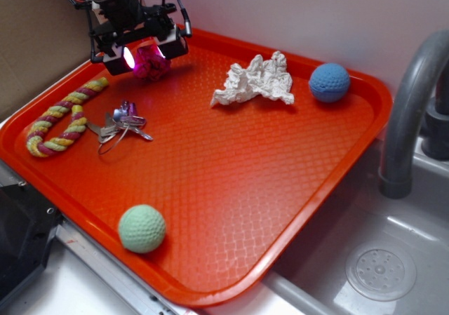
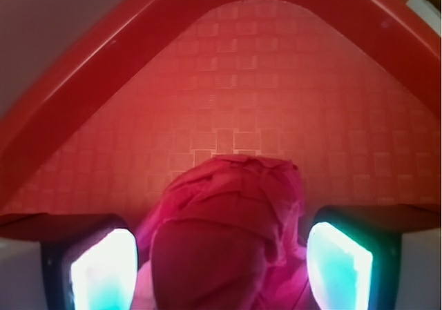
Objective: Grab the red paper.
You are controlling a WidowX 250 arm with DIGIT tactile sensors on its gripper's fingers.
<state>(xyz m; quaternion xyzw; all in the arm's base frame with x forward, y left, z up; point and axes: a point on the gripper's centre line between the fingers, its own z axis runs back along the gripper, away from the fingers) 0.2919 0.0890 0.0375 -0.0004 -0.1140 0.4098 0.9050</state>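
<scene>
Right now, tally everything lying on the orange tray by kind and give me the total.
Balls: 2, the blue ball and the green ball
Paper wads: 2, the red paper and the white paper
Rope toy: 1
Bunch of keys: 1
Total: 6

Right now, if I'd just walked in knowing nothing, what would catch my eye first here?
The big orange-red tray filling the scene, and at its far corner the robot's gripper, glowing fingertips on either side of the crumpled red paper. Next, the white paper wad beside a blue ball, and a green ball at the near edge.
</scene>
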